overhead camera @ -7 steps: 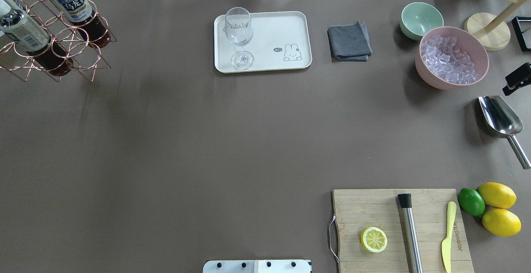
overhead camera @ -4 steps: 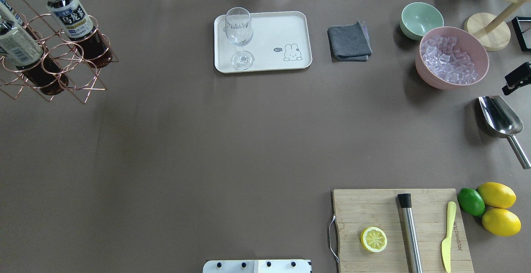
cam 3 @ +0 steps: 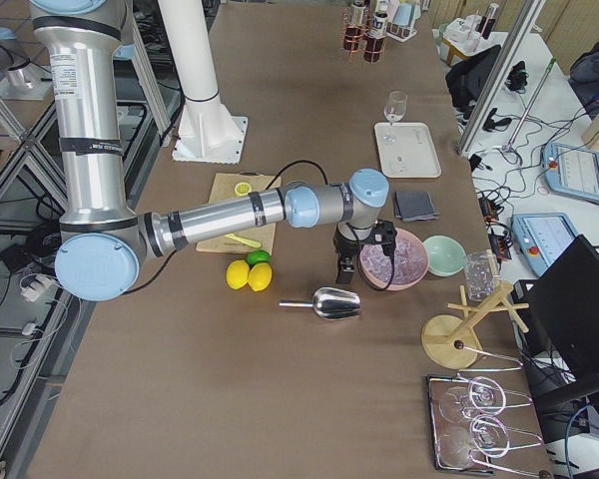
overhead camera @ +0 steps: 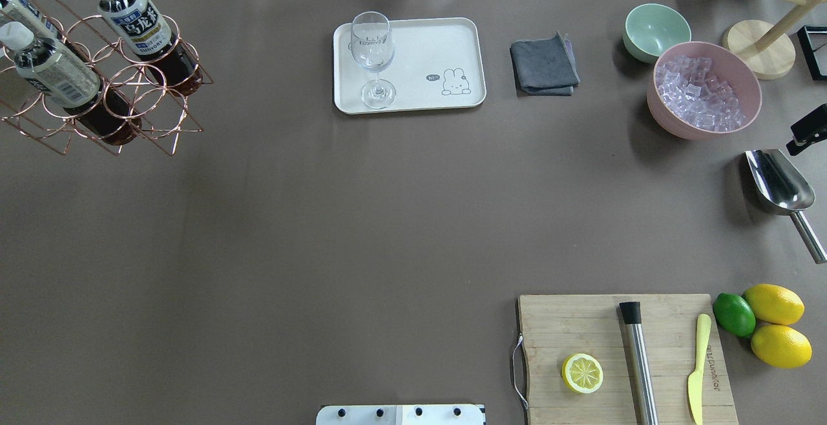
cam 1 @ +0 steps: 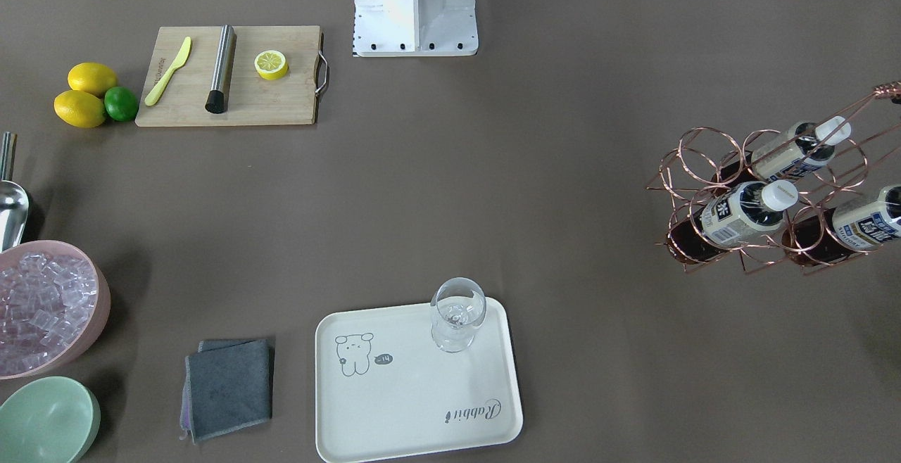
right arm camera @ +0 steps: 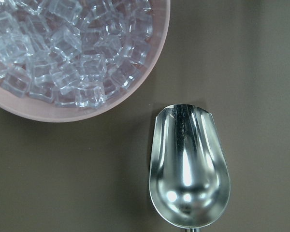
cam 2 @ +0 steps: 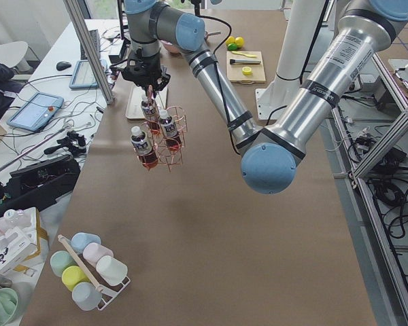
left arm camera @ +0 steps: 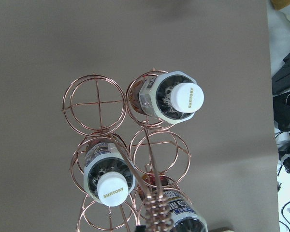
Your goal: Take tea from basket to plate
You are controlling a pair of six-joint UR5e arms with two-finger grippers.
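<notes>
The basket (overhead camera: 155,105), a rose-gold wire rack, hangs in the air over the table's far left, tilted, with three tea bottles in its ring cells (overhead camera: 139,28) (overhead camera: 52,73). It also shows in the front view (cam 1: 704,150) and from above in the left wrist view (left arm camera: 97,102), white caps up (left arm camera: 187,96). In the exterior left view the basket (cam 2: 164,139) hangs by its coiled handle under my left gripper (cam 2: 147,71); its jaws are closed on the handle. The plate (overhead camera: 426,50) is at the far middle. My right gripper (overhead camera: 807,129) hovers near the ice bowl; it is open and empty.
A wine glass (overhead camera: 373,57) stands on the plate's left part. A grey cloth (overhead camera: 544,63), green bowl (overhead camera: 654,30), pink bowl of ice (overhead camera: 704,89) and metal scoop (overhead camera: 778,183) lie to the right. A cutting board (overhead camera: 581,328) with tools sits near right.
The hanging basket with its bottles has swung and shifted rightward, toward the plate. The right gripper at the right edge has stayed about where it was.
</notes>
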